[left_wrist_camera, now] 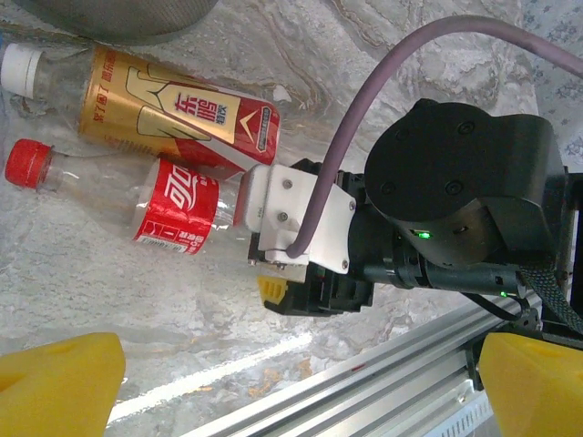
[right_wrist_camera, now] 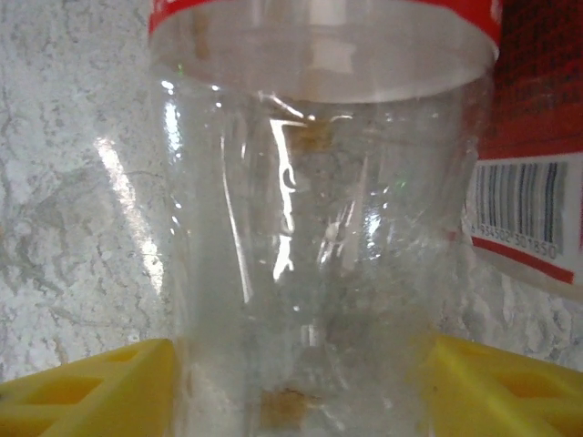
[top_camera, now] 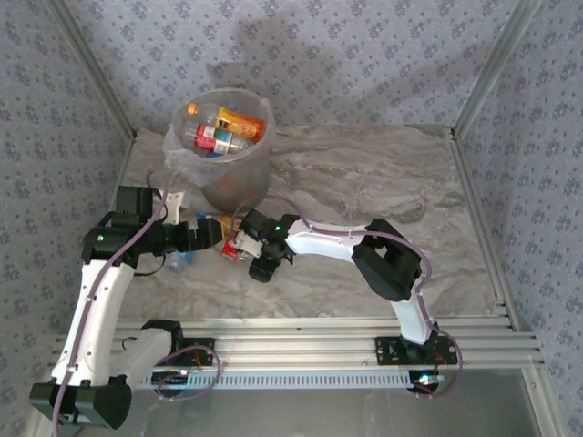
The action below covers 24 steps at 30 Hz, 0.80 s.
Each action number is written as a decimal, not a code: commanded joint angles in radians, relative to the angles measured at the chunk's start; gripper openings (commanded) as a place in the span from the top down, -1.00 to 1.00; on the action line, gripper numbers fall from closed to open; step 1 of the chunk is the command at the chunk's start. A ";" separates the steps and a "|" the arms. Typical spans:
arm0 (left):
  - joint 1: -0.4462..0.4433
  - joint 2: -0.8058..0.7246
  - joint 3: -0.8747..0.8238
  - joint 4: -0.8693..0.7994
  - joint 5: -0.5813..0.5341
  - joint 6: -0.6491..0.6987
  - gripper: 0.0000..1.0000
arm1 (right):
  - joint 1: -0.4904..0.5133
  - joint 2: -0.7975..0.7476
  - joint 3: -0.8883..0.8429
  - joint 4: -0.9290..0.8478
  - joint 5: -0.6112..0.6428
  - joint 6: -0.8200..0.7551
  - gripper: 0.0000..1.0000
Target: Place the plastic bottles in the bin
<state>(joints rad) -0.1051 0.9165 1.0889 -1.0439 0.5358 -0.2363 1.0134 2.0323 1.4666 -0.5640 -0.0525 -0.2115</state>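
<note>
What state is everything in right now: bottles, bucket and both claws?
bin: upright, several bottles inside.
red-label bottle: lying on the table, capped.
gold-label bottle: lying beside it, capped.
left gripper: open, empty.
right gripper: straddling the red-label bottle; grip unclear.

The red-labelled bottle point(right_wrist_camera: 319, 228) overruns the right wrist view top and bottom; a neighbouring bottle point(right_wrist_camera: 537, 137) is clipped at right, mid-barcode. From the left wrist, the right arm point(left_wrist_camera: 437, 200) hides the red-labelled bottle's base, and the bin point(left_wrist_camera: 118, 14) is a cropped sliver.
</note>
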 commanded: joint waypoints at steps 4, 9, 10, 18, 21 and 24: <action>-0.004 -0.017 -0.012 0.040 0.043 -0.020 -0.99 | 0.002 -0.062 -0.054 -0.027 -0.011 0.009 -0.22; -0.005 -0.035 -0.018 0.091 0.076 -0.050 -0.99 | -0.016 -0.195 -0.129 0.021 -0.102 0.065 -0.20; -0.007 -0.044 -0.024 0.111 0.089 -0.062 -0.99 | -0.023 -0.225 -0.145 0.029 -0.124 0.082 -0.20; -0.039 -0.076 -0.051 0.258 0.117 -0.207 -0.99 | -0.115 -0.399 -0.216 0.097 -0.227 0.224 -0.19; -0.058 -0.072 -0.081 0.344 0.113 -0.311 -0.99 | -0.138 -0.440 -0.230 0.131 -0.248 0.275 -0.19; -0.103 -0.073 -0.128 0.480 0.098 -0.427 -0.99 | -0.146 -0.476 -0.238 0.172 -0.278 0.314 -0.18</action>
<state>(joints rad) -0.1776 0.8455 0.9920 -0.7208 0.6315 -0.5240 0.8696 1.5963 1.2469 -0.4408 -0.2733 0.0288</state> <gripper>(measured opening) 0.995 0.593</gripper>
